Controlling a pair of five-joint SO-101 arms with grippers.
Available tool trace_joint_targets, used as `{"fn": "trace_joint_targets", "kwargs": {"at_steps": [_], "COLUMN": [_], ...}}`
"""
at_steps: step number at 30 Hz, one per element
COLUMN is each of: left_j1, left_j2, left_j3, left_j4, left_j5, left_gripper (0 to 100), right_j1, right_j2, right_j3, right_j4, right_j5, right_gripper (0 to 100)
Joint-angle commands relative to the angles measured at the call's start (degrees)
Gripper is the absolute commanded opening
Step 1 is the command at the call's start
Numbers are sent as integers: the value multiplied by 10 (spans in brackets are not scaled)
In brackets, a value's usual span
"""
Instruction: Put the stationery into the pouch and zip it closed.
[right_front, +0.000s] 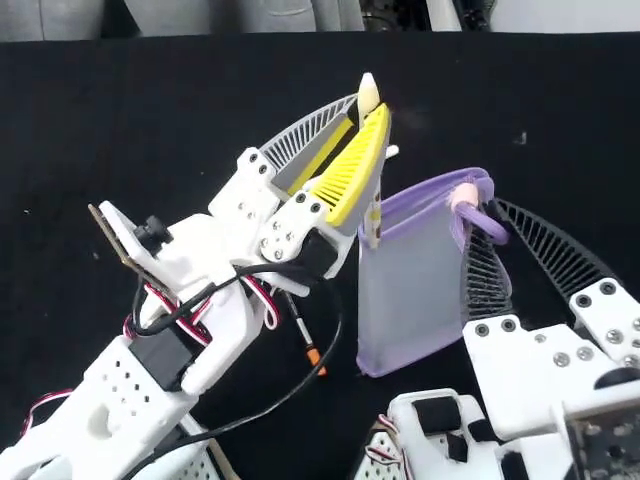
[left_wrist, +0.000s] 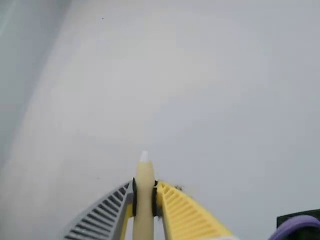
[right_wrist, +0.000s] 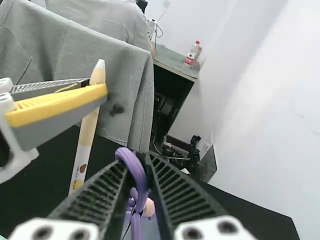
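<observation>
High view: left gripper (right_front: 366, 122) clamped a cream pen (right_front: 369, 92) upright at eleven o'clock on the pouch (right_front: 410, 290) rim; right gripper (right_front: 476, 212) pinched the one o'clock corner, presumably steadying it.

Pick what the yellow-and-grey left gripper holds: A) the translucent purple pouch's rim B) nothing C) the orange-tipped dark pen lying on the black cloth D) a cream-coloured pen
D: the cream-coloured pen stands upright, clamped between the fingers of the left gripper, by the top of the translucent purple pouch; the right gripper pinches the pouch's rim.
</observation>
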Motion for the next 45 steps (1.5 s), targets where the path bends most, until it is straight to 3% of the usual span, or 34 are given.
{"fn": "trace_joint_targets", "kwargs": {"at_steps": [1,8,16,20,26,30,37,45], "left_j1": [-4,-3,4,15,22,49,85,147], "left_j2": [1,21,82,62,-29,-98,-122,-122], "left_j3": [-17,-15,27,66,173,208,277,282], "left_j4": [-15,-103,-105,-102,-105,-82,-4,26], "left_j5": [7,6,11,58,60,58,-41,-45], "left_gripper": [29,29,29,29,29,29,33,117], "right_j1": [-9,-9,-9,-9,-9,-9,-9,-9], "right_j2": [-7,-31,-32,-31,-30,-30,-29,6], "right_j3": [2,2,2,2,3,3,3,2], "right_j4": [18,18,18,16,13,13,12,13], "right_j5": [-5,-3,-2,-1,-1,-1,0,0], "right_gripper": [11,11,11,11,11,11,11,11]}}
